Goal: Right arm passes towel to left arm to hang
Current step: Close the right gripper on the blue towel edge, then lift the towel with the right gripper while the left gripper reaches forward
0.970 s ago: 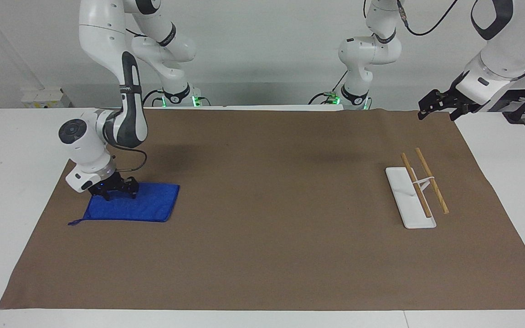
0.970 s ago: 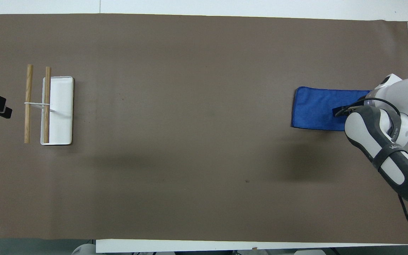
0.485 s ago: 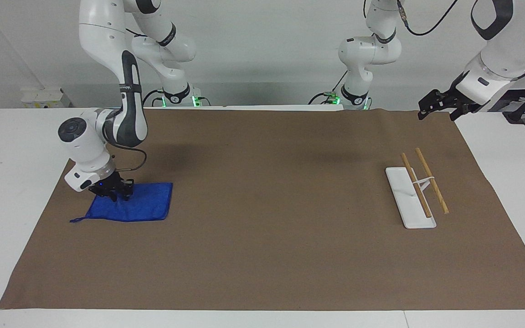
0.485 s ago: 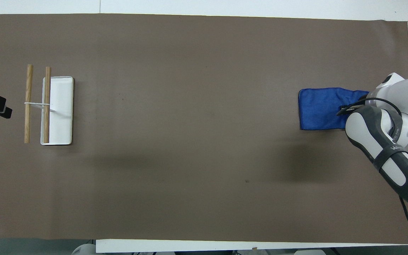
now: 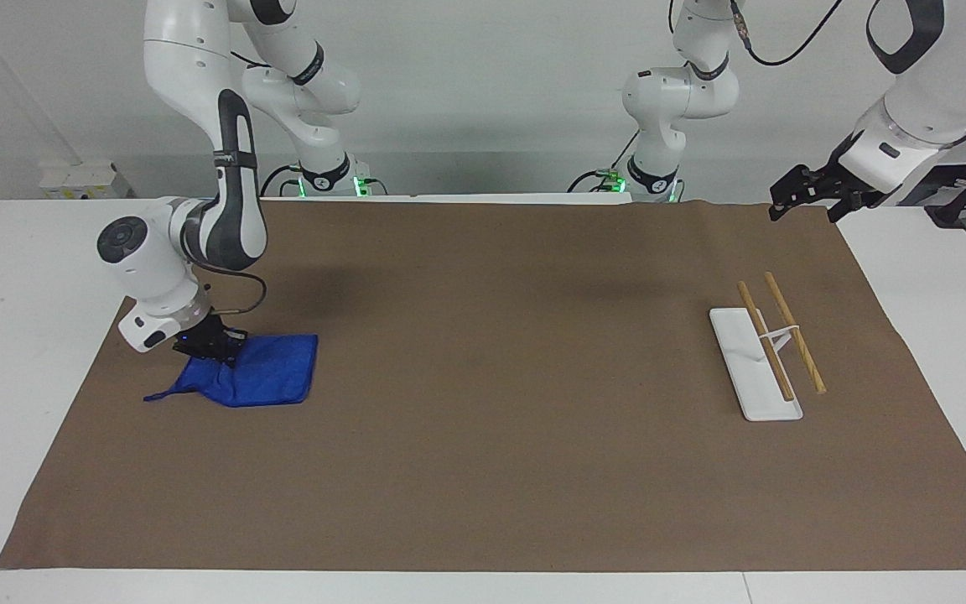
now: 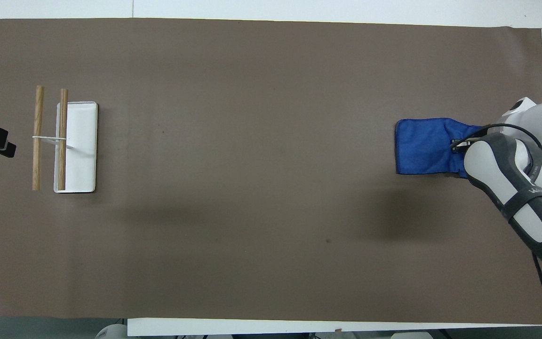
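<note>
Since a moment ago your right tool (image 5: 213,346) has pinched the towel (image 5: 261,379) by its edge, so expect soft, light, floppy cloth that droops, while the left tool (image 5: 793,190) waits open.

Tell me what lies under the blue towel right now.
Under the towel only the brown mat shows, around its edges. The right gripper pinches one edge; the towel resting on the mat hides whatever is beneath.

Brown mat (image 5: 483,470) covers a white table (image 5: 22,277) (plain wall).
</note>
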Controlling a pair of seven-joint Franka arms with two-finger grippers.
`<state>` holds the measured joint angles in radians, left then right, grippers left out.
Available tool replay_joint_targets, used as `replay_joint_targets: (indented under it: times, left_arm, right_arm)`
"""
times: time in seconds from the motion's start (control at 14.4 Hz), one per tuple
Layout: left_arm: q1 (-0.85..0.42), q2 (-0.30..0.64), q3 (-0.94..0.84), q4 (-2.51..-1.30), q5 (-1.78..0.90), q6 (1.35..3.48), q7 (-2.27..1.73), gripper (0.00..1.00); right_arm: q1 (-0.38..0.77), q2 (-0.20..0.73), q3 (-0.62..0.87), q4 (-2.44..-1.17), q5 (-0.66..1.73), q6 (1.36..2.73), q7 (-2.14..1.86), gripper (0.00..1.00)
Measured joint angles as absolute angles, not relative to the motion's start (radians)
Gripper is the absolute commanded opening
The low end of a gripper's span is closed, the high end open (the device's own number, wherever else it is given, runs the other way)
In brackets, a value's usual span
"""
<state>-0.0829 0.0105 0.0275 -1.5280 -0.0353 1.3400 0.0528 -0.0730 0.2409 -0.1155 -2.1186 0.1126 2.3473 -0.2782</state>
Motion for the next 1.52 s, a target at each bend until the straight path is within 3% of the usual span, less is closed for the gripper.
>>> replay_joint_targets:
  times: [0.35, 0.76, 1.25, 1.52]
  left_arm:
    - [-0.083, 0.010, 0.027, -1.528, -0.035, 1.340, 0.053, 1.00]
    - [-0.083, 0.010, 0.027, -1.528, -0.035, 1.340, 0.053, 1.00]
    - [-0.083, 0.006, 0.027, -1.553, -0.037, 1.354, -0.039, 1.00]
    - [-0.076, -0.042, 0.033, -1.705, -0.238, 1.554, -0.442, 1.00]
  right_arm:
    - [-0.068, 0.191, -0.036, -2.052, 0.121, 2.193, -0.098, 0.00]
    - [-0.040, 0.151, 0.234, -1.850, 0.124, 1.936, 0.566, 0.00]
    - [-0.031, 0.188, 0.571, -1.717, 0.195, 2.049, 1.168, 0.00]
    - [-0.021, 0.236, 0.656, -1.678, 0.389, 2.254, 1.234, 0.00]
